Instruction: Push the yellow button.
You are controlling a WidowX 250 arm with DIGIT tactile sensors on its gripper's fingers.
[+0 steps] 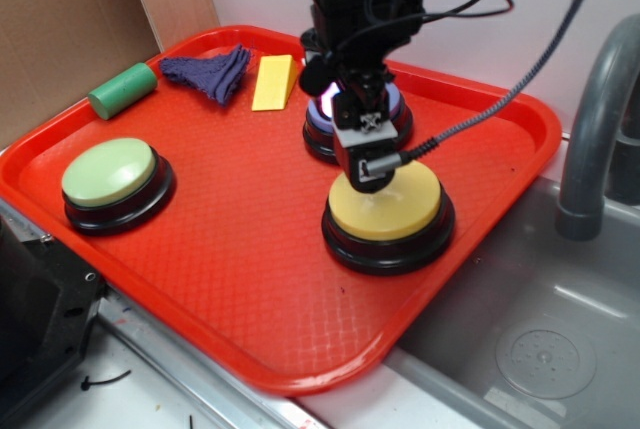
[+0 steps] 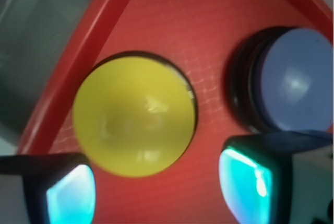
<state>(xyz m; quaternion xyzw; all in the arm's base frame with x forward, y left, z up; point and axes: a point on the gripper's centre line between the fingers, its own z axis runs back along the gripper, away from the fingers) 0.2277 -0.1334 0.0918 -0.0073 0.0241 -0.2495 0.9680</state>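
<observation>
The yellow button (image 1: 388, 207), a large yellow dome on a black round base, sits on the red tray (image 1: 240, 279) near its right front edge. My gripper (image 1: 366, 177) hangs low over the button's back-left rim; whether it touches the dome I cannot tell. In the wrist view the yellow button (image 2: 134, 121) fills the centre. My gripper (image 2: 156, 185) is open, and its two teal-lit pads (image 2: 70, 195) stand wide apart at the bottom with only red tray between them. Nothing is held.
A blue button (image 1: 398, 109) (image 2: 297, 80) stands just behind the arm. A pale green button (image 1: 110, 171) sits at the tray's left. At the back lie a green cylinder (image 1: 122, 89), a dark blue cloth (image 1: 208, 72) and a yellow wedge (image 1: 274, 82). A sink (image 1: 560, 339) with a grey faucet (image 1: 598, 129) borders the tray's right edge.
</observation>
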